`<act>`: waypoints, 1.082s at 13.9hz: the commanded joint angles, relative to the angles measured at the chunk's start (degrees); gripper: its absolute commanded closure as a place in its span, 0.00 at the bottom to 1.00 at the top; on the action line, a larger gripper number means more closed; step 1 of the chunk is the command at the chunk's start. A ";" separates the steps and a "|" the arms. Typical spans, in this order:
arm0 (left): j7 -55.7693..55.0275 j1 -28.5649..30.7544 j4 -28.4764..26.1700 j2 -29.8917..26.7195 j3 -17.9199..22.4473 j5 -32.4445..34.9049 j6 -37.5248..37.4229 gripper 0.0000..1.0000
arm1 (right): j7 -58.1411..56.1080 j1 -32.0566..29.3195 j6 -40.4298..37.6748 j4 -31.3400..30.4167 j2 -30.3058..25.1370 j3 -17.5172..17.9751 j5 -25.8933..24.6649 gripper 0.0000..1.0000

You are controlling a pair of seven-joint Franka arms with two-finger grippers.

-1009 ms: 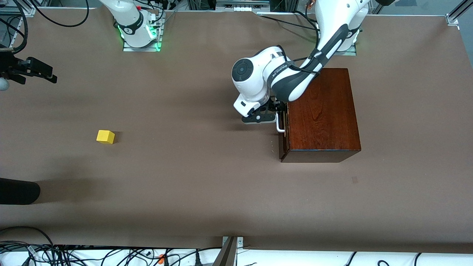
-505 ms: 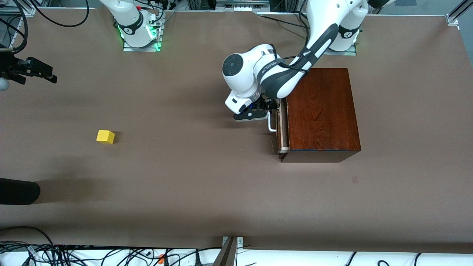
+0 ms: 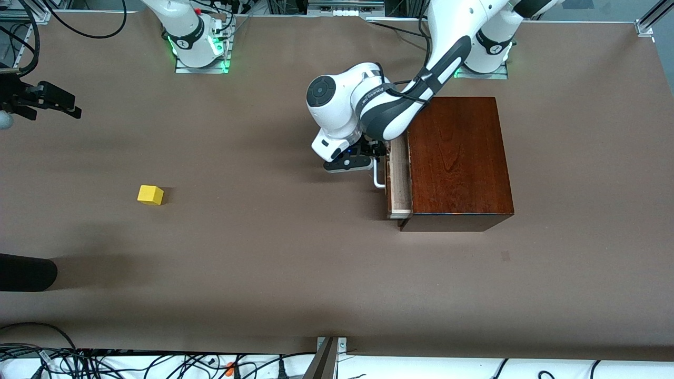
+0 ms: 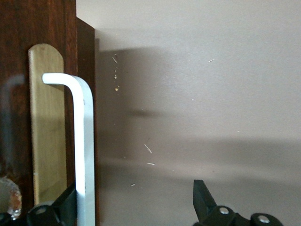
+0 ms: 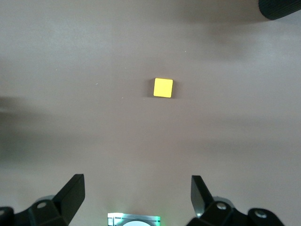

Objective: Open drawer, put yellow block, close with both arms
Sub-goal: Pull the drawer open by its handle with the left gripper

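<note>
Pale wood shows where the drawer (image 3: 398,181) stands partly out of the dark box (image 3: 458,160), toward the right arm's end of the table. Left gripper (image 4: 136,207) has 1 finger hooked at the white handle (image 4: 84,150), jaws spread wide, clamping nothing; I judge the finger could slip off the bar. Right gripper (image 5: 136,197) hangs released, empty, high above the yellow block (image 3: 150,195), waiting.
</note>
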 commanded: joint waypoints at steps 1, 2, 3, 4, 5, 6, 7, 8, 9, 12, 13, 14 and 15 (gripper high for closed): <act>-3.31 -3.43 6.50 5.08 -1.35 -0.68 1.50 0.00 | -0.52 -0.45 -1.16 1.36 0.44 0.38 0.06 0.00; -3.31 -3.87 7.46 5.61 -1.35 -0.68 1.50 0.00 | -0.52 -0.45 -1.16 1.36 0.44 0.38 0.06 0.00; -3.40 -4.48 8.60 6.14 -1.35 -0.77 1.50 0.00 | -0.52 -0.45 -1.16 1.36 0.44 0.38 0.06 0.00; -3.75 -4.66 9.22 6.40 -1.43 -0.77 1.50 0.00 | -0.43 -0.45 -1.08 1.36 0.44 0.46 0.06 0.00; -3.93 -5.01 9.84 6.75 -1.43 -0.77 1.50 0.00 | -0.43 -0.45 -1.16 1.36 0.44 0.55 0.06 0.00; -4.01 -5.37 10.45 6.93 -1.43 -0.77 1.50 0.00 | -0.43 -0.45 -1.16 1.36 0.44 0.55 0.06 0.00; -4.02 -5.46 10.81 7.28 -1.43 -0.86 1.50 0.00 | -0.43 -0.45 -1.16 1.36 0.44 0.55 0.06 0.00; -4.02 -5.46 10.90 7.37 -1.43 -0.86 1.76 0.00 | -0.43 -0.45 -1.08 1.36 0.44 0.55 0.06 0.00; -4.10 -5.54 10.98 7.46 -1.43 -0.86 2.02 0.00 | -0.26 -0.37 -1.08 1.36 0.44 0.55 0.06 0.00; -4.10 -6.25 13.79 8.86 -1.43 -0.86 2.02 0.00 | -0.34 -0.45 -1.16 1.36 0.44 0.46 0.23 0.00; -4.10 -6.42 14.15 9.04 -1.43 -0.86 2.02 0.00 | -0.08 -0.37 -1.16 1.36 0.44 0.46 0.15 0.00; -4.10 -6.60 14.32 9.13 -1.43 -0.86 2.11 0.00 | 0.01 -0.37 -1.16 1.36 0.44 0.55 0.14 0.00; -4.19 -6.60 14.41 9.13 -1.43 -0.86 2.11 0.00 | 0.01 -0.37 -1.16 1.36 0.44 0.55 0.14 0.00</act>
